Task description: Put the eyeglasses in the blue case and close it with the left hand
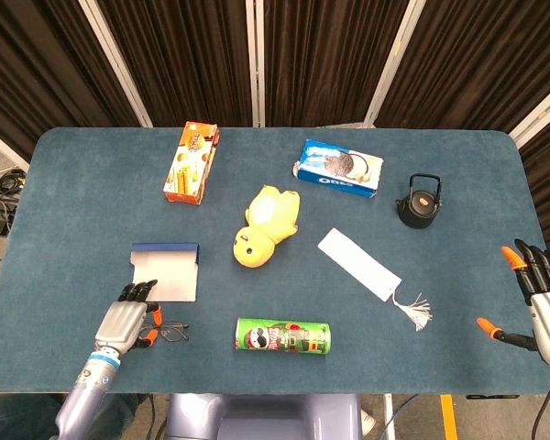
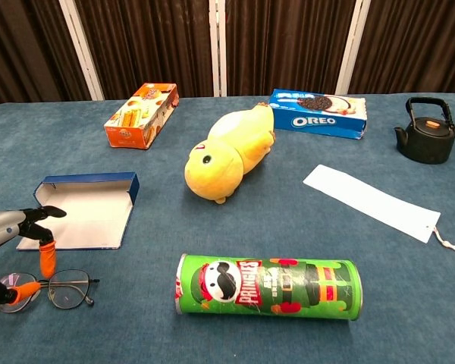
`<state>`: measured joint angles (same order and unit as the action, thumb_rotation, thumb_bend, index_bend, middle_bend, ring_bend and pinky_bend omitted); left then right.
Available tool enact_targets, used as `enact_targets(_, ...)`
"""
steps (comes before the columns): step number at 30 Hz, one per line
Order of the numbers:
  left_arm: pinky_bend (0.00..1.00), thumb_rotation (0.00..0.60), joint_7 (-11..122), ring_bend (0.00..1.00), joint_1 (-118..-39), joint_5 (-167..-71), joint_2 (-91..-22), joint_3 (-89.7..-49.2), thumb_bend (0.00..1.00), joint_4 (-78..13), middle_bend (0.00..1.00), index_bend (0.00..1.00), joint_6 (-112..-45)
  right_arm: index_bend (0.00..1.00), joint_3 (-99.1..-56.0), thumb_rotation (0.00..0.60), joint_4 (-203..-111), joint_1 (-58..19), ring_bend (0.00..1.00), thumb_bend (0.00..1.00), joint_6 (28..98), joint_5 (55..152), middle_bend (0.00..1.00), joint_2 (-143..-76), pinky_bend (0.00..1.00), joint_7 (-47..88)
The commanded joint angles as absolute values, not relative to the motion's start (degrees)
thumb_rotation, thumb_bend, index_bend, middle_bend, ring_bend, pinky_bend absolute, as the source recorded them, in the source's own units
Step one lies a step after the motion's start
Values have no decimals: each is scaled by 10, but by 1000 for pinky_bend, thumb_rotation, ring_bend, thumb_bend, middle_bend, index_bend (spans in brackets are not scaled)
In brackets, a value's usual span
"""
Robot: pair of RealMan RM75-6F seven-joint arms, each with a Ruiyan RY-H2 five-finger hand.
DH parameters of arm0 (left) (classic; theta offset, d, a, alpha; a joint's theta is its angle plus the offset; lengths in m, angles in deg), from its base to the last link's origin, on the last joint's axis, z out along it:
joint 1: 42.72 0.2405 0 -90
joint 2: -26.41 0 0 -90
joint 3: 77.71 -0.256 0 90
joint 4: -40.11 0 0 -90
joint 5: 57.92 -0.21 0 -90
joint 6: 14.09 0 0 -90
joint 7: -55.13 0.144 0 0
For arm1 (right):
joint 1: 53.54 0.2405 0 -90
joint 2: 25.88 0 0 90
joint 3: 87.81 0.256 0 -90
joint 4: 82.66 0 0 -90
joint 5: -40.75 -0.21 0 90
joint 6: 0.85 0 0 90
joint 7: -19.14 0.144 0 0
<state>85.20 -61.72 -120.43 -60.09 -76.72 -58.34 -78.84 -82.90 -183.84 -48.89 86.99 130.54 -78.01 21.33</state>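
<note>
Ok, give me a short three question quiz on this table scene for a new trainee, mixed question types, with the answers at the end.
1. True or false: the blue case lies open.
2. The eyeglasses lie: A) inside the case, B) on the table in front of the case, C) on the Pringles can.
3. Which hand is over the eyeglasses?

Key:
1. True.
2. B.
3. The left hand; the right hand is at the table's far right edge, holding nothing.

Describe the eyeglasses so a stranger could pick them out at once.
Start at the green Pringles can lying on its side at the table's near edge, then look left past its lid. The eyeglasses lie flat there, under the left hand, just in front of the open blue case. They alone are thin wire with clear lenses.
</note>
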Motion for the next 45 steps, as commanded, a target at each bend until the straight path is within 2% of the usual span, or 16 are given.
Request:
enact_targets(1,0,600,853,0,-619,-1201,-602,-768,392,-583,0,514,-789,0,-829,600,-1838,-489,0,0,870,1305,0,-780,0,213)
enact_targets(31,0,600,855,0,-632,-1186,-593,-774,460,-600,0,600,-801,0,-830,600,-1839,-488,0,0,869,1305,0,-780,0,212)
enact_targets(38,0,600,839,0,-644,-1185,-574,-750,461,-613,0,605,-802,0,-830,600,-1839,-488,0,0,870,1305,0,-779,0,213)
enact_targets(45,0,600,842,0,-685,-1138,-555,-689,460,-618,0,610,-786,0,-830,600,-1839,-487,0,0,866,1302,0,-781,0,208)
